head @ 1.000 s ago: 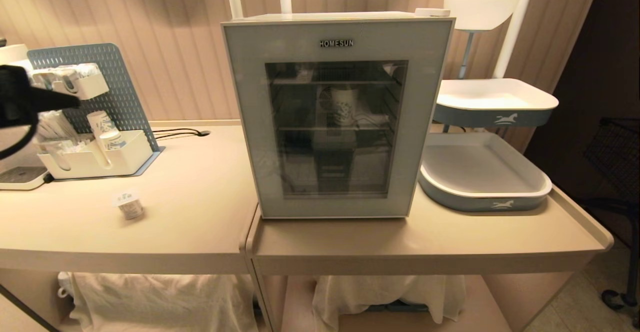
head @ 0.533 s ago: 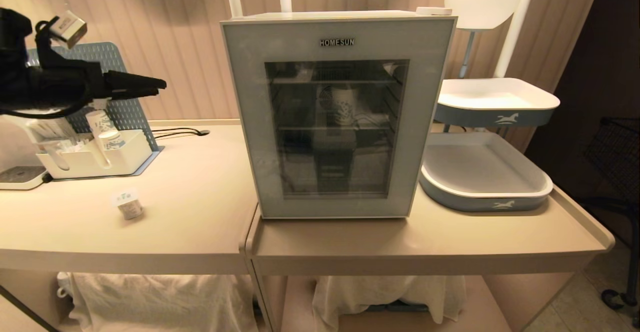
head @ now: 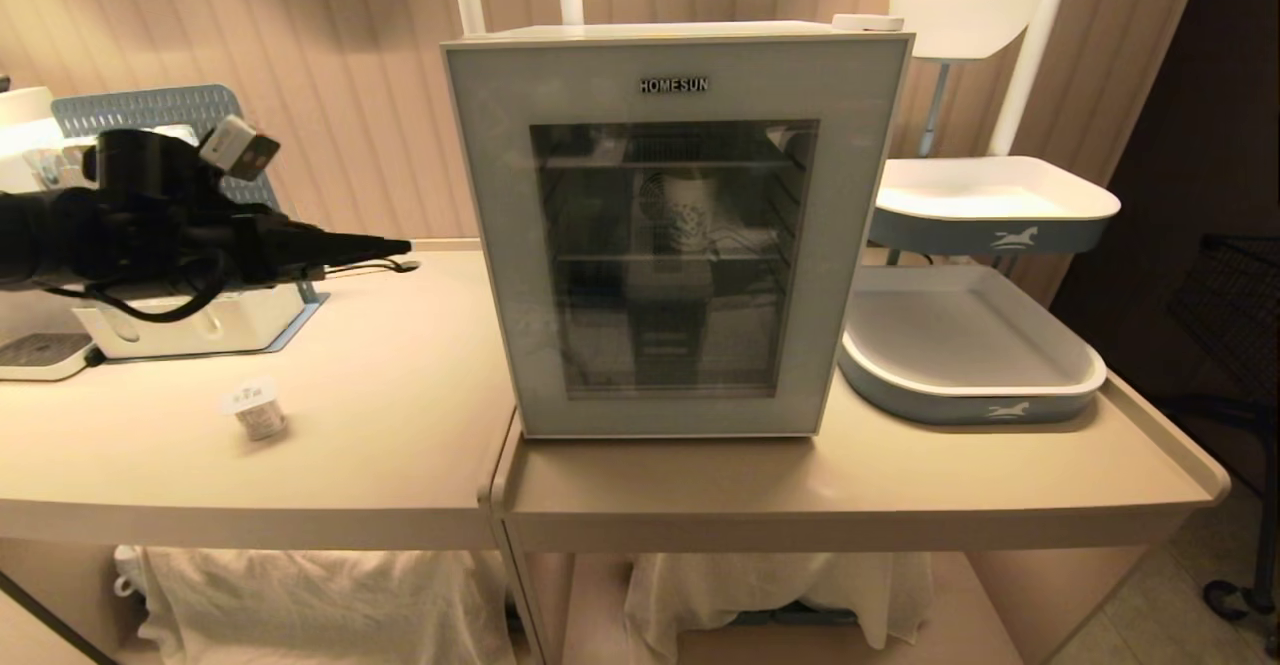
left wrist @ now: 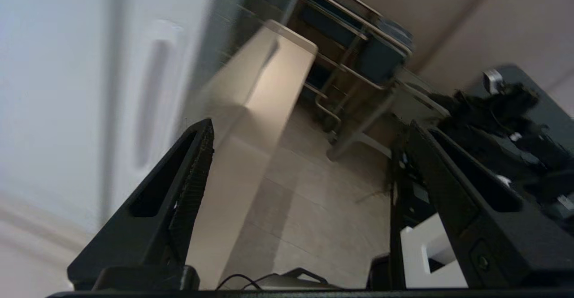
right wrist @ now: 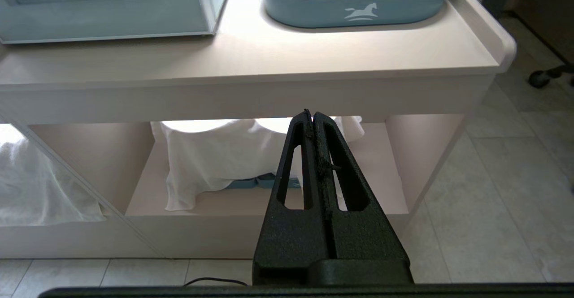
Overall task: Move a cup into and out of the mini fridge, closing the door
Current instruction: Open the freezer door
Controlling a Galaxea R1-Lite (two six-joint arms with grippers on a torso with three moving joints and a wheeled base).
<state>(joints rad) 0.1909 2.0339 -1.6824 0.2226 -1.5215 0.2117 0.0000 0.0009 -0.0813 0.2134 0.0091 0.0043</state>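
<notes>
Two fingers of the left end effector (head: 395,243) stood apart beside the shut door (head: 672,235), probably needing its side edge hooked squarely; the right end effector (right wrist: 312,115) stayed pressed together below the counter (head: 400,415).

A smooth, matt beige finish is seen on the table (head: 400,445). Dark glossy glass is framed in the door (head: 520,245). White cloth (right wrist: 215,159) is draped below. Matt black ribbed plastic is noted on the right gripper (right wrist: 312,115).

The left arm reaches in level from the left, above the back edge of the counter, its left gripper (head: 385,243) pointing rightward with fingers (left wrist: 188,186) spread wide, holding nothing. The right gripper (right wrist: 312,115) hangs below the counter's front edge, fingers pressed together, empty.
</notes>
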